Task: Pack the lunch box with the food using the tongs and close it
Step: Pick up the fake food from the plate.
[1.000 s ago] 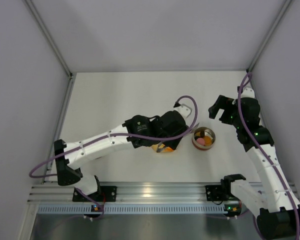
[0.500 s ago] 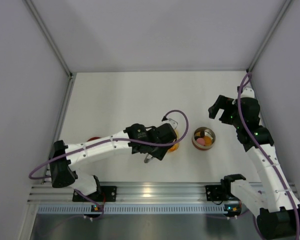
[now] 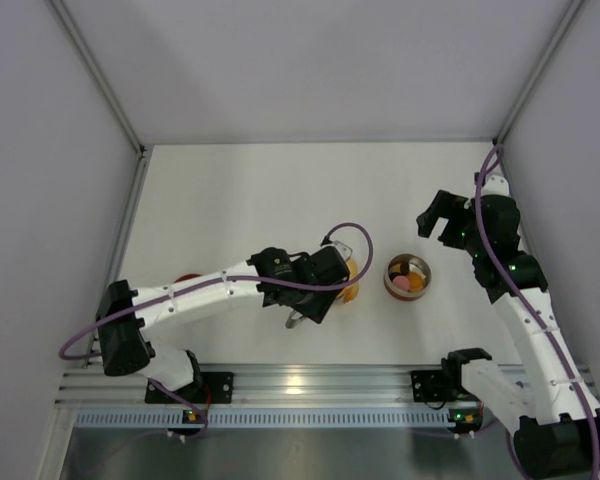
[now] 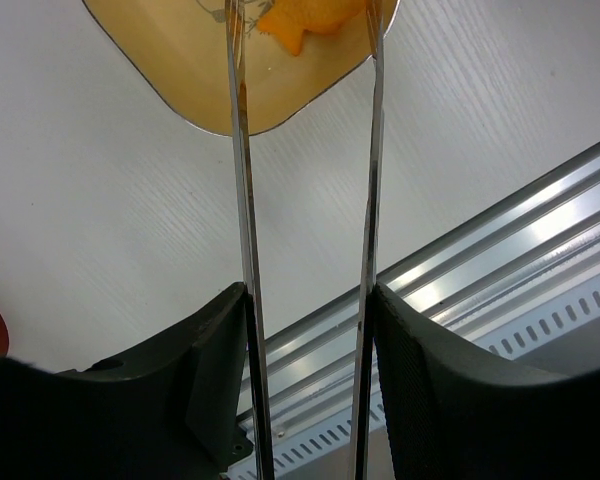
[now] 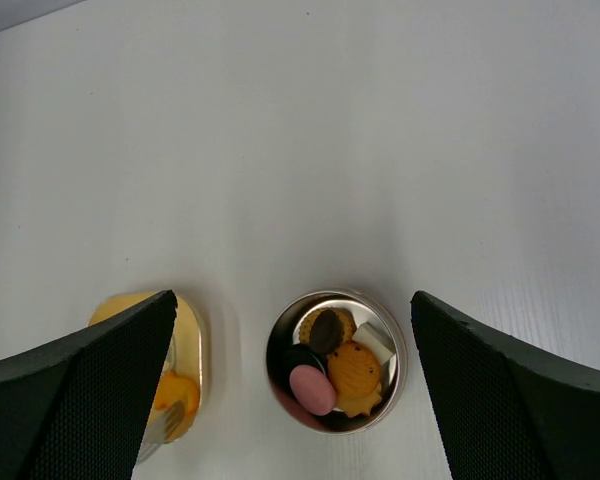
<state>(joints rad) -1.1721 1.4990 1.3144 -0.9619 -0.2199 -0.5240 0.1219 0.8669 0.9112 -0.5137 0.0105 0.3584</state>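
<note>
Tongs (image 4: pixel 238 200) back over yellow dish (image 4: pixel 160 70) edge

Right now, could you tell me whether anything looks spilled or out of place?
Nothing stands out: food sits inside the lunch box, one orange piece lies in the yellow dish, the left gripper holds the tongs.

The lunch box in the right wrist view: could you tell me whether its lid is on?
No, the lunch box stands open, with food pieces plainly showing inside it.

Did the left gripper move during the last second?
Yes. In the top view, the left gripper has moved left and nearer the bases, away from the lunch box.
</note>
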